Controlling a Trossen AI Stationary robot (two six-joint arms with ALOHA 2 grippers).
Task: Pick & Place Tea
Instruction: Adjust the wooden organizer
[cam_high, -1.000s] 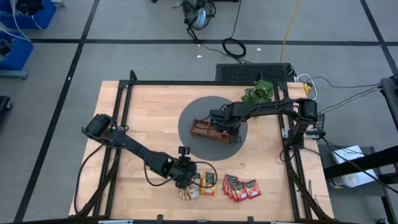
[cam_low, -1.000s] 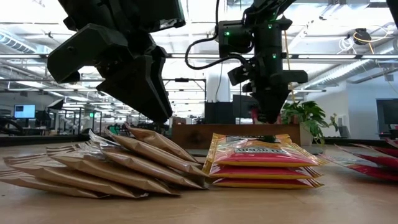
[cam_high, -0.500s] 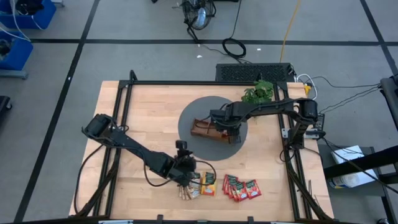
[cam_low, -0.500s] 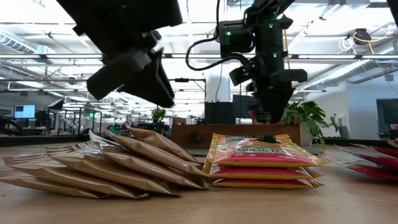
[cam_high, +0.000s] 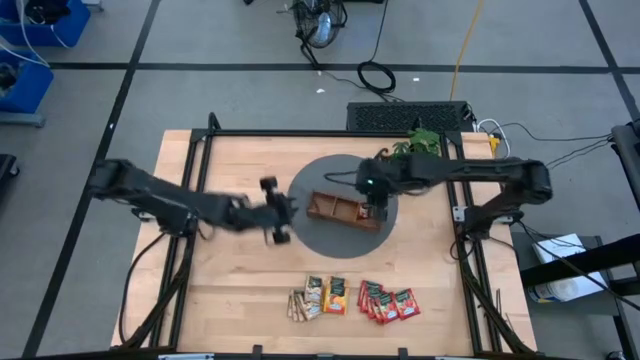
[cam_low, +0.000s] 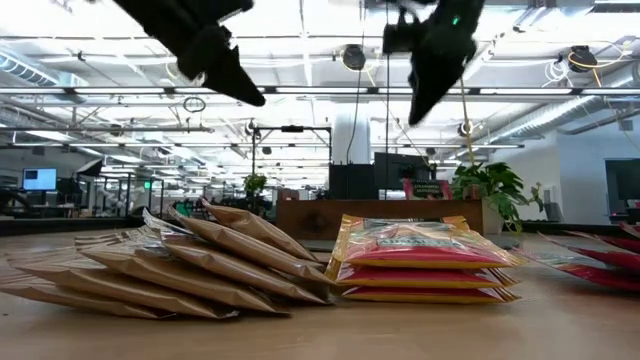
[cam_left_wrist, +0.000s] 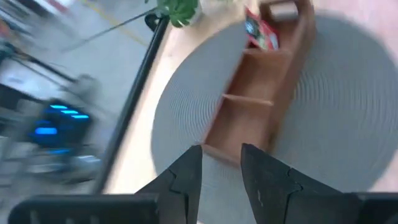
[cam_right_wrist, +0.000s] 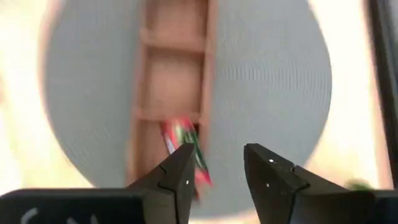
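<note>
Overhead, the left gripper (cam_high: 277, 210) hangs above the table just off the rim of the round grey mat (cam_high: 312, 182), with the wooden three-compartment tray (cam_high: 345, 211) a short way ahead of its fingertips. Its wrist view shows the two dark fingers (cam_left_wrist: 188, 176) parted by a narrow gap, nothing between them, and the tray (cam_left_wrist: 264, 93) lying lengthwise ahead on the mat (cam_left_wrist: 348, 124), a red tea sachet (cam_left_wrist: 260, 33) standing tilted in the far end compartment.

The right gripper (cam_high: 377, 203) is over the tray's end nearest the leafy plant (cam_high: 417, 147). From its wrist camera the fingers (cam_right_wrist: 179, 174) stand moderately apart and empty, and directly below them a red sachet (cam_right_wrist: 184, 148) rests tilted in the tray's nearest compartment (cam_right_wrist: 166, 134); the other two compartments look bare.

The remaining tea lies on the bare wood well in front of both grippers, toward the table's near edge: a fan of tan sachets (cam_high: 301, 303), orange ones (cam_high: 334, 294) just beside them, and a cluster of red ones (cam_high: 389, 301) slightly apart. At table height the tan stack (cam_low: 170, 265) overlaps in a slanted fan and touches the neat orange-and-red pile (cam_low: 428, 260).
</note>
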